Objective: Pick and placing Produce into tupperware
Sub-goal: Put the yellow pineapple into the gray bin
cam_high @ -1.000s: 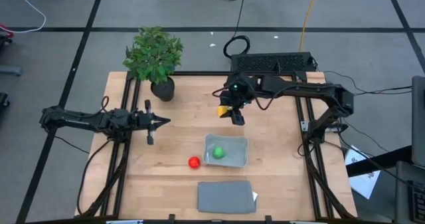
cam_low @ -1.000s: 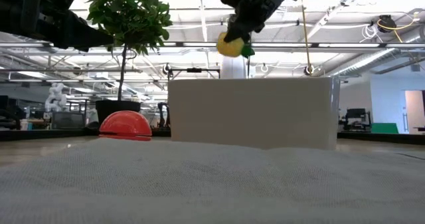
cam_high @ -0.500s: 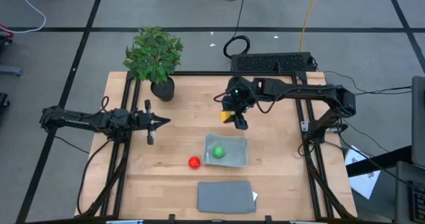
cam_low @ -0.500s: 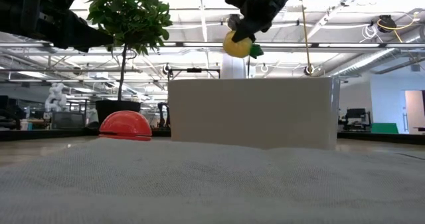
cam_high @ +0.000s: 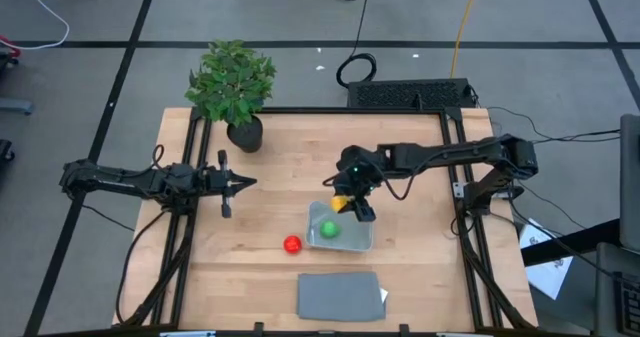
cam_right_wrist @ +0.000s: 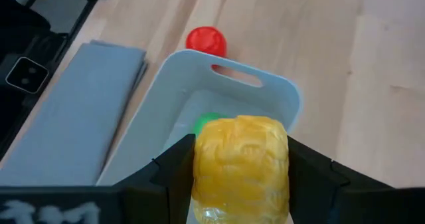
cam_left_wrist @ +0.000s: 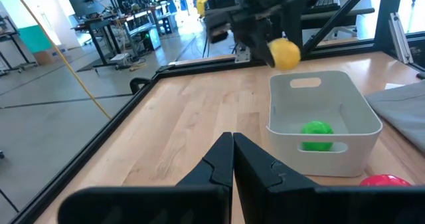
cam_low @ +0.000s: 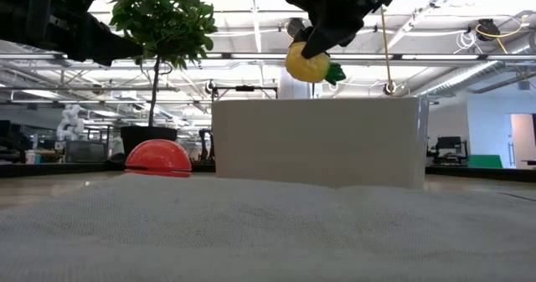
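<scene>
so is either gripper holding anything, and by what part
The right gripper holds the yellow fruit by its two sides, above the tub. The left gripper is shut and holds nothing.

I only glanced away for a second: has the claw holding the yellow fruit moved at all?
Yes. In the high view the right gripper, shut on the yellow fruit, has travelled from near the potted plant's side of the table to the tub's rim.
</scene>
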You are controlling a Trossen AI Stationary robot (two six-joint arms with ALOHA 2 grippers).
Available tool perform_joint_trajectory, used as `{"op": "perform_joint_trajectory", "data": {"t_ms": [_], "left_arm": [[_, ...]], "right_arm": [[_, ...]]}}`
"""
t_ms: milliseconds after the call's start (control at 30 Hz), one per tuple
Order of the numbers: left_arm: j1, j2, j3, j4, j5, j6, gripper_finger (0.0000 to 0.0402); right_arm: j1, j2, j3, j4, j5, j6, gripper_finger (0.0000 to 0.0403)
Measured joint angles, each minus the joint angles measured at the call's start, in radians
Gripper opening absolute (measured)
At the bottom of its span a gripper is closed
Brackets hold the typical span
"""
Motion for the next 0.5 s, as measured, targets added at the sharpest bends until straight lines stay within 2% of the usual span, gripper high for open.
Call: {"op": "perform_joint_trajectory", "data": {"t_ms": [167, 500], "left_arm": [[0.0, 0.0, 0.0, 0.0, 0.0, 0.0, 0.0015], [0.0, 0.0, 0.0, 0.0, 0.0, 0.0, 0.0015]], "right_arm": [[0.005, 0.0, -0.048, 0.035, 0.003, 0.03, 0.0176], [0.005, 0.001, -0.2, 0.214, 0.004, 0.109, 0.0176]]}}
